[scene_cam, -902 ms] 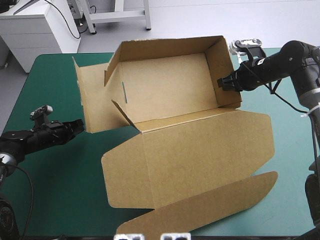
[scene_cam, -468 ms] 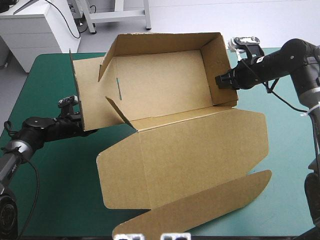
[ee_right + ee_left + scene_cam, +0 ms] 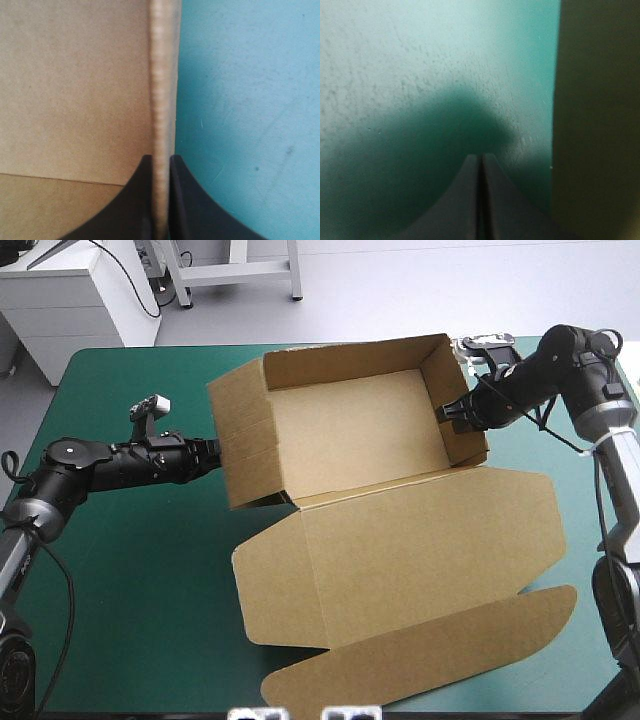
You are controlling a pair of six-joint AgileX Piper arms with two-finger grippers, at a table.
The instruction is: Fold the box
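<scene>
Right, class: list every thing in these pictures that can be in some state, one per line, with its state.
box: an open tray, walls raised.
lid: open, lying flat on the table in front of the tray.
left gripper: shut, holding nothing, at the outside of the box's left wall.
right gripper: shut on the box's right wall, over its top edge.

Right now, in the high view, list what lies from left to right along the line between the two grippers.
Left gripper, shut → box: its left wall, open floor, then right wall → right gripper, shut on that right wall.
</scene>
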